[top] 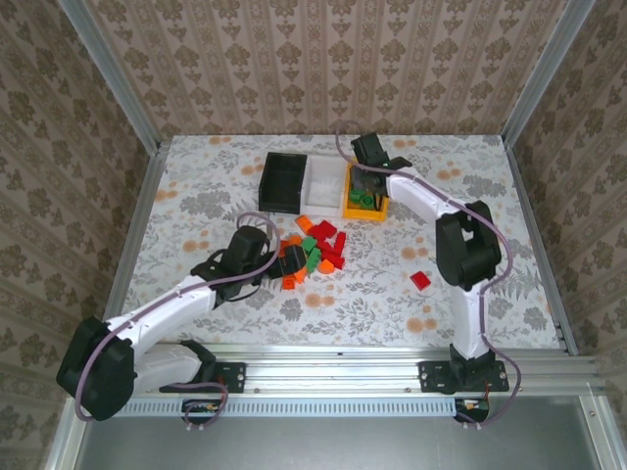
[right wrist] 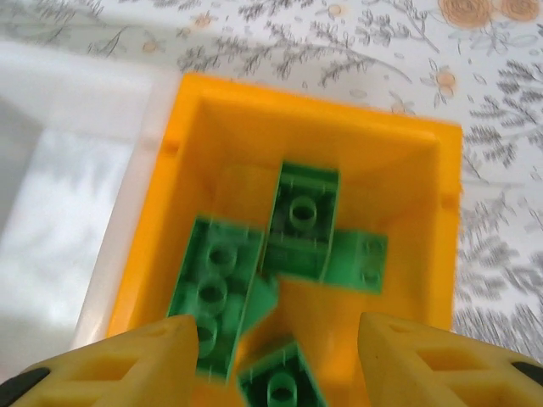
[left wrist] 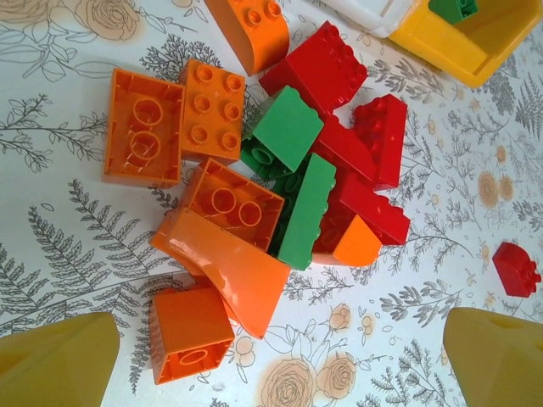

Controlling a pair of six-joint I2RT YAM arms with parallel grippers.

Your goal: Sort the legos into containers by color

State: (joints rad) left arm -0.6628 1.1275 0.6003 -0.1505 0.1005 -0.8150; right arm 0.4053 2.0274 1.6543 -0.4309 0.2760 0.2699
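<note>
Inside yellow bin (right wrist: 407,170), green legos (right wrist: 301,216).

On the table (top: 196,196), the left bin (top: 282,182) touches the middle bin (top: 325,180) on one side and the right bin (right wrist: 407,161) touches it on the other. Several bricks (right wrist: 301,216) lie in the right bin, some across others. A pile of bricks (top: 312,253) lies in front of the middle bin. A single brick (top: 420,280) lies further front and right, well apart.
</note>
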